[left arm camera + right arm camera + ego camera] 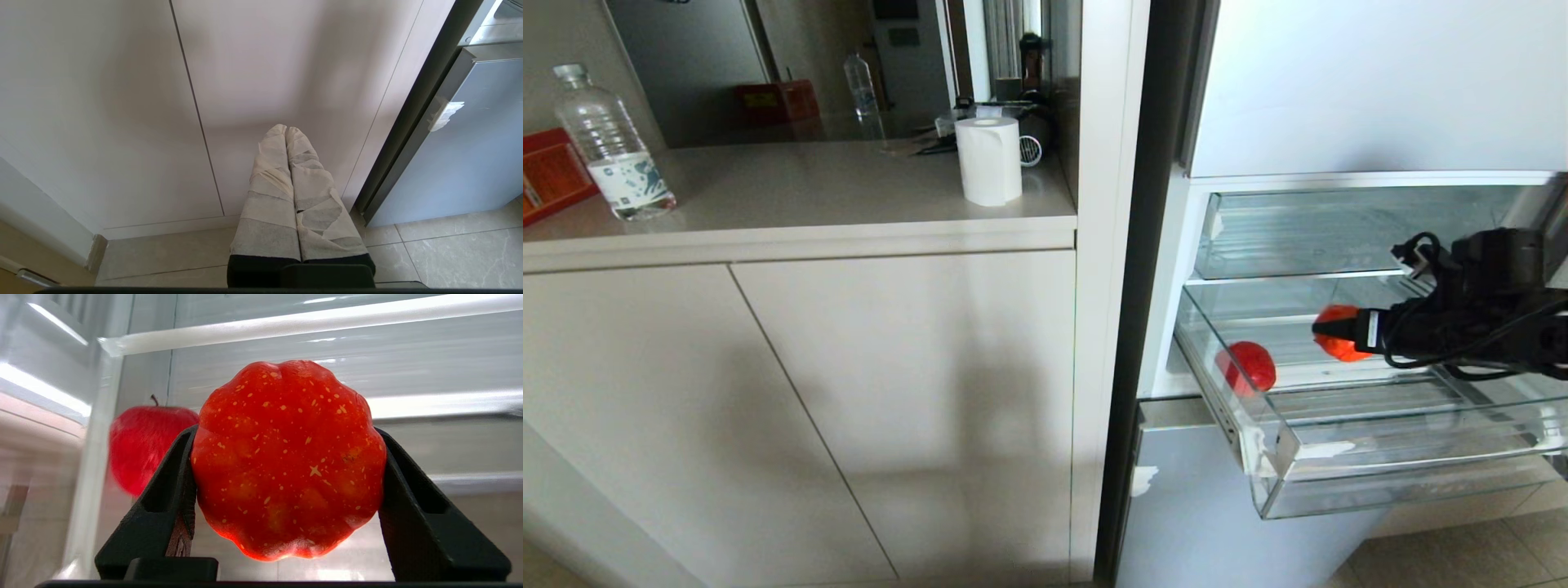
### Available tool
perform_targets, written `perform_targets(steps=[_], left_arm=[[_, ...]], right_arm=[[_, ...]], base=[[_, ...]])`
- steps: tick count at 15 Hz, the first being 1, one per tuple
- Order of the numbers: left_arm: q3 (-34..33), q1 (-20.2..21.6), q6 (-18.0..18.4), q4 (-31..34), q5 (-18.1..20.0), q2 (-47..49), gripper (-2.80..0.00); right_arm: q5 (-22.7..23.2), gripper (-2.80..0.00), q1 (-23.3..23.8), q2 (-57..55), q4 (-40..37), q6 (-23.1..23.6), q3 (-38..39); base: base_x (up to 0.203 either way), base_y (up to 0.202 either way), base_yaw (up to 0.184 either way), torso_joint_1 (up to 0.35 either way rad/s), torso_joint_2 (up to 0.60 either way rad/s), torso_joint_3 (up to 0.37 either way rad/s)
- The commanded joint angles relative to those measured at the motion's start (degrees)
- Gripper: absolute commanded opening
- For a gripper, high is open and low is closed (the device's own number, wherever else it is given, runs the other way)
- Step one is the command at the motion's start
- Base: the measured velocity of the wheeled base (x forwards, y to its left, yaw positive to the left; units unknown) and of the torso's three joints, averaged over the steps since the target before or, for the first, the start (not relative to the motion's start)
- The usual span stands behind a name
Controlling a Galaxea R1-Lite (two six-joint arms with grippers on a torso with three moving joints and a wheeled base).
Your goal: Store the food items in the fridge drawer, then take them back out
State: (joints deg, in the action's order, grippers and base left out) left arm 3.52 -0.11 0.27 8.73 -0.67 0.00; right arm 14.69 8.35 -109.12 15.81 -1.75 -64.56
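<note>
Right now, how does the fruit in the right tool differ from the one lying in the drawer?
The ribbed fruit is lobed, orange-red and speckled; the apple is smooth, deeper red, with a stem. The ribbed fruit is clamped in the right tool above the fridge drawer; the apple rests on the drawer floor at its left side. Both are round and reddish.

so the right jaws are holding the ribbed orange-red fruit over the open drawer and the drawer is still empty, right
Not quite: the drawer is not empty. An apple already lies in it near its left end, as the head view shows; the right wrist view has it behind the held fruit. The rest stands: the right gripper holds the ribbed orange-red fruit over the open drawer.
</note>
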Motion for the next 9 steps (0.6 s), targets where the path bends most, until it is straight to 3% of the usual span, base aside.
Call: perform_targets(steps=[1,4,5,9], left_arm=[[-0.01,0.02,0.00,0.06,-0.04,-0.09,-2.80],[-0.01,0.02,0.00,0.06,-0.04,-0.09,-2.80],[-0.01,0.02,0.00,0.06,-0.04,-0.09,-2.80],[-0.01,0.02,0.00,0.06,-0.04,-0.09,-2.80]], right_arm=[[-0.14,-2.80,-0.92,-5.41,0.23,-0.08,-2.07],[-1.99,-2.80,-1.05,-7.97,1.36,-0.33,-3.70],[-2.90,0.00,-1.05,-8.53,1.45,-0.52,-4.03],[-3.62,0.00,-1.05,-7.03,1.50,-2.41,-4.00]], base=[[0.000,0.000,0.000,0.000,0.00,0.000],[0.000,0.000,0.000,0.000,0.00,0.000],[0.000,0.000,0.000,0.000,0.00,0.000],[0.000,0.000,0.000,0.000,0.00,0.000]])
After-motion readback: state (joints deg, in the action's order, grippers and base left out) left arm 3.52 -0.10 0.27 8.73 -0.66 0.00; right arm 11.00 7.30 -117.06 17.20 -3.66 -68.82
